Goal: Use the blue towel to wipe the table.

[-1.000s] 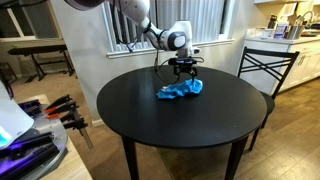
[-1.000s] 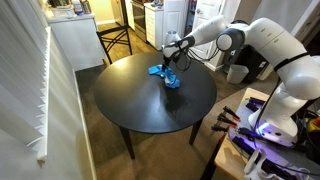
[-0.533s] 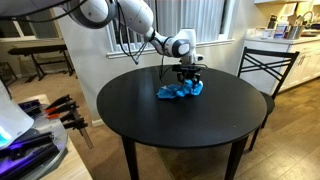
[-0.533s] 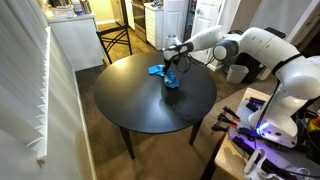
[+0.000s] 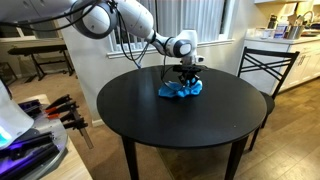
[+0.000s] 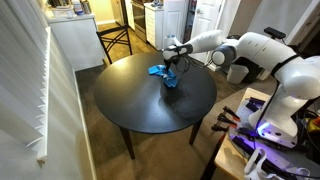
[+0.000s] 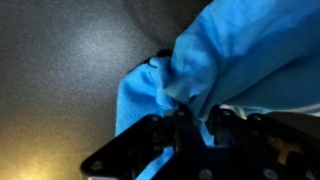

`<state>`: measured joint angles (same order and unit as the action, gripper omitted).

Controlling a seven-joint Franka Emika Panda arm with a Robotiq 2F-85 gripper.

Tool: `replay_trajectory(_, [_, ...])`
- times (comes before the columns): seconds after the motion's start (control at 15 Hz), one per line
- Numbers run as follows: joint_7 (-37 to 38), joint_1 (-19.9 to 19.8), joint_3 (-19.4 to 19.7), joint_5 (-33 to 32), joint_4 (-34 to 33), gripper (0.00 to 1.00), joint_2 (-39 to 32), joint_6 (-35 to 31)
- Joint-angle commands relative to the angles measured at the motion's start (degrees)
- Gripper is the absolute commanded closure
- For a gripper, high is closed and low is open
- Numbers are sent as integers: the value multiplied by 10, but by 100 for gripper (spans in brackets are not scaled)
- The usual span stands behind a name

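The blue towel (image 5: pixel 181 90) lies crumpled on the far side of the round black table (image 5: pixel 170 115); the towel (image 6: pixel 166 76) also shows in both exterior views. My gripper (image 5: pixel 187 78) is lowered straight onto the towel's top. In the wrist view the gripper (image 7: pixel 190 118) has its dark fingers drawn close together with a fold of the blue towel (image 7: pixel 230 55) pinched between them. The cloth fills much of that view and hides the fingertips.
A black chair (image 5: pixel 262 68) stands beyond the table's far side, with a kitchen counter (image 5: pixel 295 45) behind it. A white cabinet (image 6: pixel 72 45) stands near the table's other side. Tools lie on a bench (image 5: pixel 45 120) nearby.
The gripper has come down onto the towel and its fingers have closed from wide open onto the cloth. The towel has bunched up slightly under it.
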<state>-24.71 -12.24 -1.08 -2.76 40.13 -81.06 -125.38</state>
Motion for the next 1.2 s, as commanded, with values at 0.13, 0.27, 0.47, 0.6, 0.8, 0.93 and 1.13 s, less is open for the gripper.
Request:
replay_trajectory(0.13, [-6, 31, -3, -6, -56, 94, -39, 39])
replay_trajectory(0.27, [-11, 50, -6, -7, -55, 95, -42, 45])
replay_trajectory(0.47, [-22, 83, -15, -4, -51, 95, -40, 63])
replay_trajectory(0.6, [-41, 101, -29, 1, -45, 95, -36, 88])
replay_trajectory(0.8, [-66, 133, -37, -2, -57, 95, -39, 130])
replay_trajectory(0.93, [-86, 152, -40, -6, -57, 95, -40, 152])
replay_trajectory(1.13, [-127, 170, -31, -19, -59, 95, -41, 183])
